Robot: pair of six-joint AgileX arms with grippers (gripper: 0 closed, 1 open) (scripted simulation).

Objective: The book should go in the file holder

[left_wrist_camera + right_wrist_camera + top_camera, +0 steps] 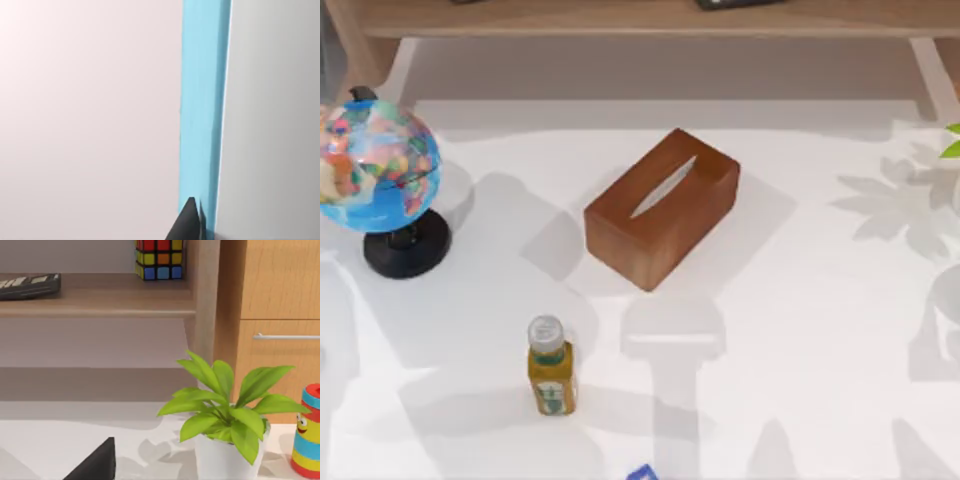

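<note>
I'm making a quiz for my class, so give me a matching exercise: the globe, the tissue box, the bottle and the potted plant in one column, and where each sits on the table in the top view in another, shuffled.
Things:
1. globe
2. tissue box
3. bottle
4. potted plant

Places:
A. middle of the table
B. right edge
C. far left
D. near side, left of centre

Pairs: 1-C, 2-A, 3-D, 4-B
</note>
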